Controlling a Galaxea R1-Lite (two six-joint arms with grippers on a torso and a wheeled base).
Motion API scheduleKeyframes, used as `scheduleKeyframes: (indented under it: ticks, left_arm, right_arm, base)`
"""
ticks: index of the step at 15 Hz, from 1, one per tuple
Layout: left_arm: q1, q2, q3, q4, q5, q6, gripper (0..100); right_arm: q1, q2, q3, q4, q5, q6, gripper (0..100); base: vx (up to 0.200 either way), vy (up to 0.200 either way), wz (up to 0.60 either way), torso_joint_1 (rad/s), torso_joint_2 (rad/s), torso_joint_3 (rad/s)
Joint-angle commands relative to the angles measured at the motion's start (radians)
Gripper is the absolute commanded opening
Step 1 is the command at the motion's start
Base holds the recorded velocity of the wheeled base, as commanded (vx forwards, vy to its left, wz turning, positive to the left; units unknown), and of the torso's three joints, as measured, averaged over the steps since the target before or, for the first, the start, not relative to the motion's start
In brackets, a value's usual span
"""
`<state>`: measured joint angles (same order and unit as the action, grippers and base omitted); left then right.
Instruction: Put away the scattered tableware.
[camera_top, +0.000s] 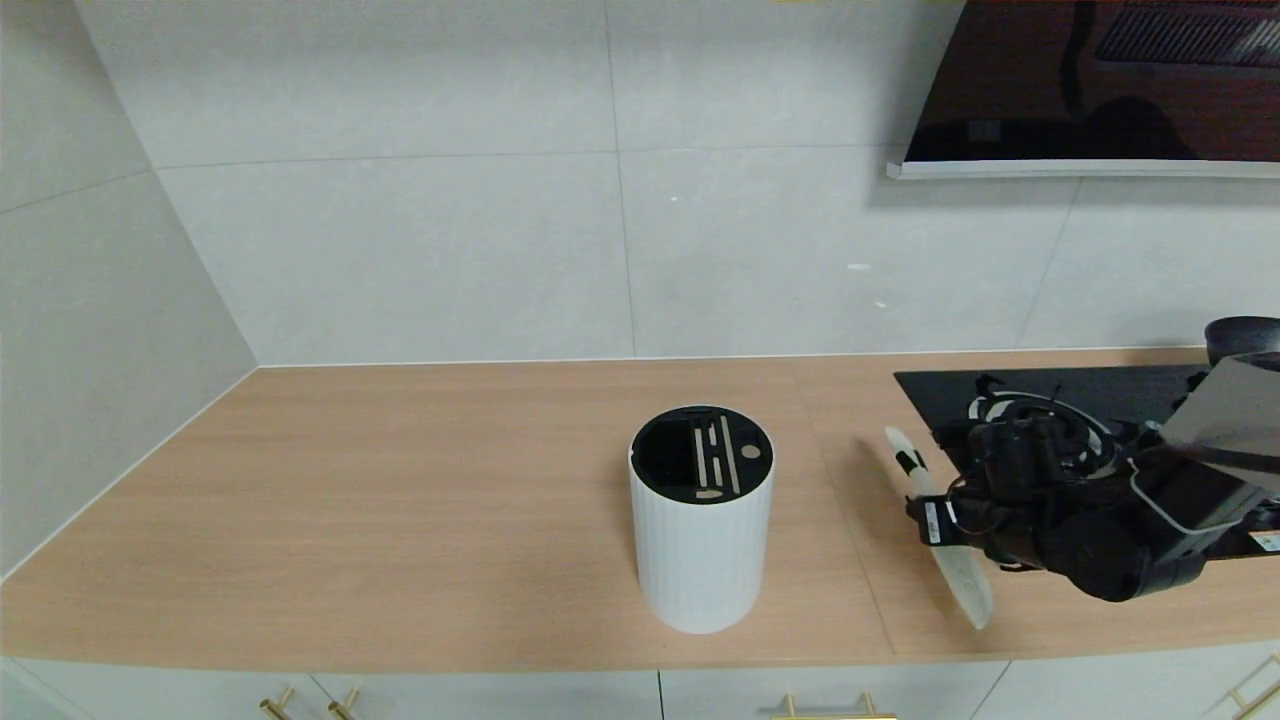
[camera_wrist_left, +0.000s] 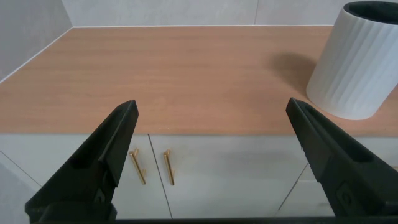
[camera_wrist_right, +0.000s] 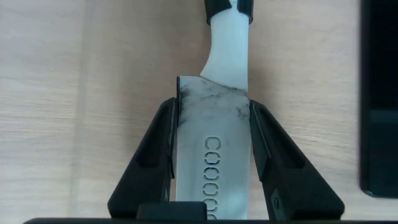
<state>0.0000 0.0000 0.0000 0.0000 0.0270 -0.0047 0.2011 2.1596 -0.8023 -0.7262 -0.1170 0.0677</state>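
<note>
One knife (camera_top: 965, 585) sits clamped by its blade in the right tool (camera_top: 940, 520), left tool (camera_wrist_left: 211, 109) agape; next, I judge, carry it to the holder's (camera_top: 700, 540) slots.

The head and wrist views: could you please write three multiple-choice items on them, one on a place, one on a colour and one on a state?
1. Where is the knife?
A. In the holder
B. To the robot's right of the holder
C. To the robot's left of the holder

2. What colour is the holder's ribbed wall?
A. White
B. Black
C. Red

3. What state is the right gripper in?
A. Open and empty
B. Shut on the knife
C. Shut on the holder

Answers:
1 B: in the head view the knife is to the right of the holder, near the cooktop.
2 A: the wall is white; only the slotted top is black.
3 B: in the right wrist view both fingers press against the sides of the blade.
</note>
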Motion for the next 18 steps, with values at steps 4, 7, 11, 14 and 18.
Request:
scheduleKeyframes:
  ticks: [4,7,11,14,18]
  left_arm:
    - [0.0,0.0,0.0,0.0,0.001,0.0,100]
    - [0.0,0.0,-0.005,-0.015,0.008,-0.006,100]
    - [-0.002,0.014,-0.163,0.044,-0.148,-0.087,100]
    - [-0.018,0.304,-0.456,0.164,-0.403,-0.093,100]
    - [-0.018,0.801,-0.752,0.083,-0.438,-0.072,100]
  right_arm:
    - [0.086,-0.264,0.091,0.005,-0.001,0.001,0]
    - [0.136,-0.353,0.129,0.007,-0.003,0.001,0]
    - [0.158,-0.489,0.127,0.01,-0.001,-0.002,0]
    - [0.19,-0.524,0.023,0.028,-0.001,-0.005,0]
    - [0.256,-0.527,-0.031,0.062,-0.003,-0.005,0]
  base:
    - [0.0,0.0,0.0,0.0,0.0,0.0]
    - [0.0,0.0,0.0,0.0,0.0,0.0]
    - [0.0,0.0,0.0,0.0,0.0,0.0]
    - [0.0,0.0,0.0,0.0,0.0,0.0]
    - [0.0,0.0,0.0,0.0,0.0,0.0]
